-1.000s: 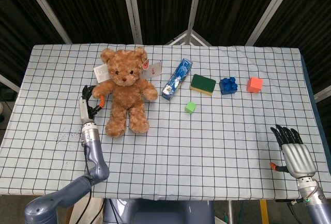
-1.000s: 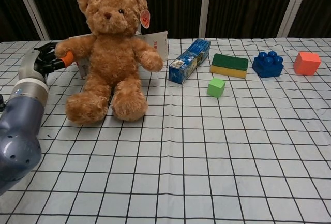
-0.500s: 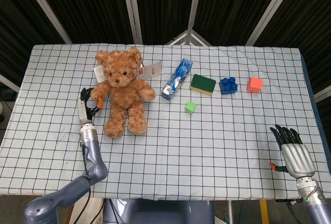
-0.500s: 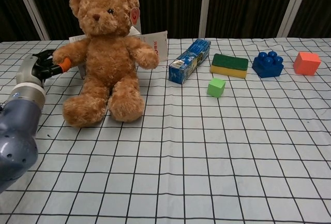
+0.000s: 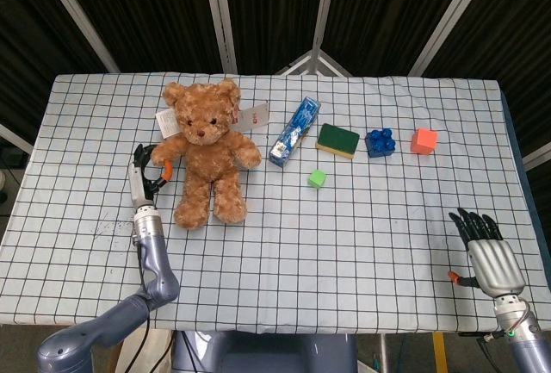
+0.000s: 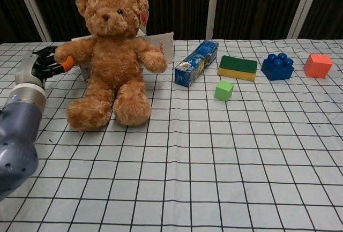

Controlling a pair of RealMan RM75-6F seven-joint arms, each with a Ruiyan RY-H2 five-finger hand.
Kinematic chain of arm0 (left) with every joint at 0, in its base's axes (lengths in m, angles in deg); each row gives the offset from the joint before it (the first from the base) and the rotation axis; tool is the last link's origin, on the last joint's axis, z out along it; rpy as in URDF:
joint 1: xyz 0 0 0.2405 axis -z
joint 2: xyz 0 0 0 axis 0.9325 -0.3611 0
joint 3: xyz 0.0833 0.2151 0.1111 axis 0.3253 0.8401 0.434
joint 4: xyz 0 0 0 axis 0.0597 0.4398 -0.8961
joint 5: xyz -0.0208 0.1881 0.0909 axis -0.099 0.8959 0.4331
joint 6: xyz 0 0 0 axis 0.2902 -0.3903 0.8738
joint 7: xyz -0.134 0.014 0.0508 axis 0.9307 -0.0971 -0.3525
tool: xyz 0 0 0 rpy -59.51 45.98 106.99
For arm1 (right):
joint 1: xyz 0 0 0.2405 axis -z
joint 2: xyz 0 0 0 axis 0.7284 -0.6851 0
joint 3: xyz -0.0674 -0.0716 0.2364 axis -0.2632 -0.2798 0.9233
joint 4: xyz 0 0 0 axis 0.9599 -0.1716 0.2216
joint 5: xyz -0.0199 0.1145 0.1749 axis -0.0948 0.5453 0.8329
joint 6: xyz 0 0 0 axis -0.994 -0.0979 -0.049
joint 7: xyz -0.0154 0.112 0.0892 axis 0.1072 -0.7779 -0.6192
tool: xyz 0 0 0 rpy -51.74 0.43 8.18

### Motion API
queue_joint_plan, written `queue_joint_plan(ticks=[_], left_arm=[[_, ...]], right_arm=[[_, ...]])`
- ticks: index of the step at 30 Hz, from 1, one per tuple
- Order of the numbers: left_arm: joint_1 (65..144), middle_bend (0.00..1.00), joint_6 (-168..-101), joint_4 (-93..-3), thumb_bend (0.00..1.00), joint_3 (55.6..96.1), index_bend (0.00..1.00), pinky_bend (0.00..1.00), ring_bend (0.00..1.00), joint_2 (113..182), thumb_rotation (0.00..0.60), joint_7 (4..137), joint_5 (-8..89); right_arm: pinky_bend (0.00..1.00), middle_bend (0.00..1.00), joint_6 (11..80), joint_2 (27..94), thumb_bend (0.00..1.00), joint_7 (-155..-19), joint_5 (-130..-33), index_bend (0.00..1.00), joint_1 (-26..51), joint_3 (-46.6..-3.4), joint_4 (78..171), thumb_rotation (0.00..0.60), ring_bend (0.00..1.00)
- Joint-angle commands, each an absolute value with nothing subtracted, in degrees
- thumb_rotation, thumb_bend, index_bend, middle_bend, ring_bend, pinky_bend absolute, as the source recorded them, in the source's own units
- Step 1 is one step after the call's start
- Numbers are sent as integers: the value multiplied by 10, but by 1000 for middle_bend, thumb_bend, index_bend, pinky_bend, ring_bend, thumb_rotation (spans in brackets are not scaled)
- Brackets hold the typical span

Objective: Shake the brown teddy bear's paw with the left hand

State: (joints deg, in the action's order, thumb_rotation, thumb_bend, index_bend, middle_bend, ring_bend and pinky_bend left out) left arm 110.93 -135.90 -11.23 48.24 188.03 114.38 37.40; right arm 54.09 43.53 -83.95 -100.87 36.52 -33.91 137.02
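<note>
The teddy bear [image 5: 205, 147] is golden brown, and the tablecloth [image 5: 344, 244] is white with a black grid. At its three o'clock stand a blue box [image 5: 294, 131], a green-and-yellow sponge [image 5: 337, 140], a dark blue brick [image 5: 380, 142] and an orange cube [image 5: 423, 140]; a light green cube [image 5: 317, 178] sits at four o'clock.

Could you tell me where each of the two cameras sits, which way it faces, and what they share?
Head view: high above the near table edge, looking down on the checked tablecloth; shows the left hand holding the brown plush teddy bear by its paw, and the right hand, fingers apart, holding nothing.
Chest view: low, near table height, facing across the table towards the dark curtain; shows only the left hand and forearm.
Shared: bear, left hand, small green cube, blue studded brick.
</note>
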Motion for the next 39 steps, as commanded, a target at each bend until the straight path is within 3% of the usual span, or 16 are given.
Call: queue_joint_plan(ticks=[1,5,12,16,21,24,27,30,34,39], left_arm=[[1109,405,-1358,-111,624,482,367,0,4,1880,600,1145,374],[1109,355,-1360,-109,578,484,314,0,0,1879,600,1148,377],[1104,120,-1375,-103,458,502,50,0,0,1878,600,1164,401],[1102,68,-1388,-99,442,507,0,0,0,1879,600,1179,412],[1073,61,-1429,-126,442,528,0,0,0,1862,600,1219,441],[1021,90,-1493,-189,453,558,12,0,0,1822,600,1247,481],[957,131,-1567,-280,473,593,85,0,0,1755,600,1235,521],[904,161,-1621,-354,474,624,202,0,0,1689,600,1174,549],[831,175,-1694,-443,474,671,261,0,0,1577,600,1013,584],[781,192,-1740,-499,474,662,324,0,0,1501,600,879,559]], right_arm=[[0,0,539,435,102,-838,-1008,0,364,-339,1371,600,0],[0,0,538,434,103,-839,-1006,0,364,-339,1372,600,0],[0,0,537,432,102,-840,-1007,0,364,-340,1374,600,0],[0,0,536,432,102,-839,-1005,0,364,-340,1375,600,0],[0,0,534,429,103,-840,-1004,0,364,-340,1378,600,0],[0,0,537,427,103,-844,-1006,0,365,-341,1378,600,0],[0,0,541,426,102,-847,-1009,0,366,-341,1379,600,0],[0,0,543,426,102,-846,-1013,0,367,-342,1380,600,0],[0,0,549,429,102,-837,-1017,0,368,-343,1382,600,0],[0,0,557,435,103,-816,-1019,0,371,-345,1387,600,0]])
